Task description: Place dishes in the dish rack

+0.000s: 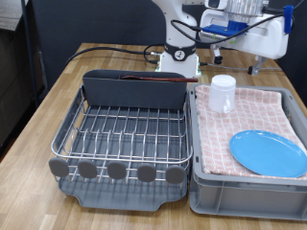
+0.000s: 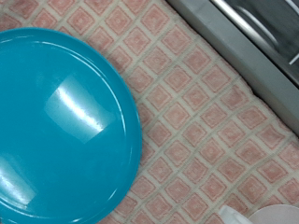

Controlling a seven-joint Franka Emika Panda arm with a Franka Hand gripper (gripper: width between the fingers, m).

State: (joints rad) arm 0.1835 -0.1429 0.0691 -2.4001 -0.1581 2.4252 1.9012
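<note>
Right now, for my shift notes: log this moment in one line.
gripper: out of view | plate: on cloth in bin | cup: on cloth | rack: no plate or cup

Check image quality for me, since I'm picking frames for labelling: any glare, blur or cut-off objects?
Exterior view: evenly lit, slightly soft; the gripper is cropped by the top edge. Wrist view: window-like glare on the plate, pink checkered cloth mildly blurred, cup cut off at the corner.

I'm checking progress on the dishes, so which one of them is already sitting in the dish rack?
The reddish-brown wooden spoon, lying in the dish rack's dark trough. The blue plate and white cup sit on the checkered cloth.
</note>
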